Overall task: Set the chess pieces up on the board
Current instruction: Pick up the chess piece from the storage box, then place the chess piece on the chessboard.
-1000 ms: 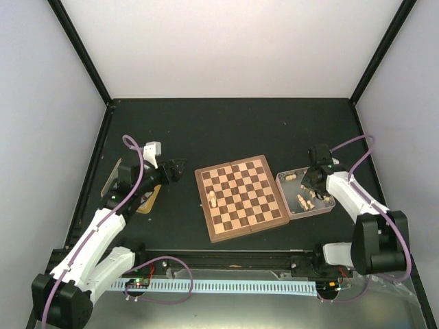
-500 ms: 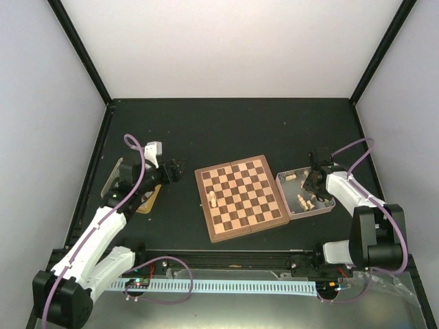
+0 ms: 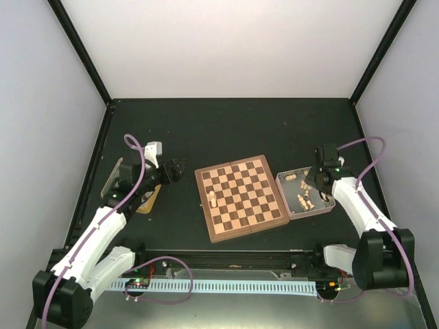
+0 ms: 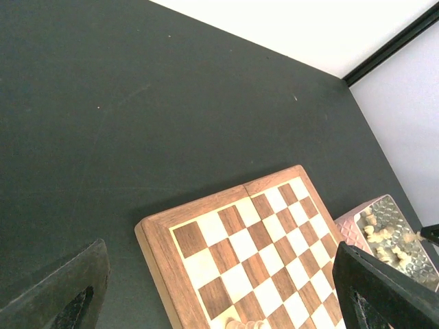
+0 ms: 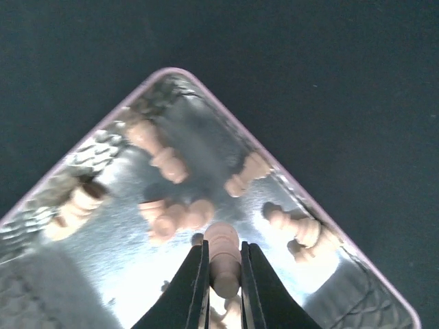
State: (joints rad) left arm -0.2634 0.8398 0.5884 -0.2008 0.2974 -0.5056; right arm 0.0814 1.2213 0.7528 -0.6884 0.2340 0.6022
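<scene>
A chessboard (image 3: 241, 199) sat between two robot arms on a dark table (image 3: 240, 130).
Two pale pieces (image 3: 212, 200) stood near its left edge. The right gripper (image 3: 317, 179) hung over a tray (image 3: 312, 211) of loose pieces (image 3: 304, 200); the left gripper (image 3: 178, 168) hovered left of the chessboard, apart from it.

In the left wrist view the board (image 4: 233, 253) runs off the bottom edge, where one pale piece (image 4: 245, 324) shows only its top; the tray (image 4: 346, 232) is clipped at right. The right wrist's fingers (image 5: 195, 284) hide the lower sides of the held piece (image 5: 221, 240).
</scene>
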